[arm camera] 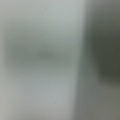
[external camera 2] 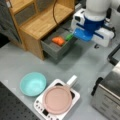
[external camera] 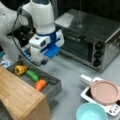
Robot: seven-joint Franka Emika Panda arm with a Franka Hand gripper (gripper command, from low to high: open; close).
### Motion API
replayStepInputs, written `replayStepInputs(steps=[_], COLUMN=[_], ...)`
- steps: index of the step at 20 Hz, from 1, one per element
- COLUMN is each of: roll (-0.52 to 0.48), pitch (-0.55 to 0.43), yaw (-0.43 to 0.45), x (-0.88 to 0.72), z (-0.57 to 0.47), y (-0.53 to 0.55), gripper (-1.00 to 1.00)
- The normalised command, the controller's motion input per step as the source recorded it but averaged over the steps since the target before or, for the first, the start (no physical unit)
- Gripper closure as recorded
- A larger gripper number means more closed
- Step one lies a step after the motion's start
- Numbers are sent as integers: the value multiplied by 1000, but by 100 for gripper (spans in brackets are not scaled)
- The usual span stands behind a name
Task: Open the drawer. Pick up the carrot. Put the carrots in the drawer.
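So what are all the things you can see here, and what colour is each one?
drawer: one, dark grey, pulled open under the wooden cabinet top
carrot: one, orange, lying in the drawer
green vegetable: one, green, in the drawer beside the carrot
yellow item: one, yellow, in the drawer past the green vegetable
cabinet: one, light wood
toaster oven: one, silver, top right in a front view
bowl: one, light blue, on the table
pan: one, pink, on the white cooktop
cooktop: one, white
table: one, grey
gripper: one, white and blue, above the table beside the drawer, holding nothing visible
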Motion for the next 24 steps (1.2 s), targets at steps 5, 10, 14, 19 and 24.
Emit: replayStepInputs(steps=[5, 10, 14, 19, 24], roll=[182, 199, 199, 191, 147], pitch=[124, 87, 57, 60, 74], yaw=[-76, -28, -36, -27, -32], x=[192, 213, 218, 193, 189], z=[67, -92, -92, 61, 90], y=[-60, -127, -118, -35, 1], gripper=[-100, -100, -100, -100, -100])
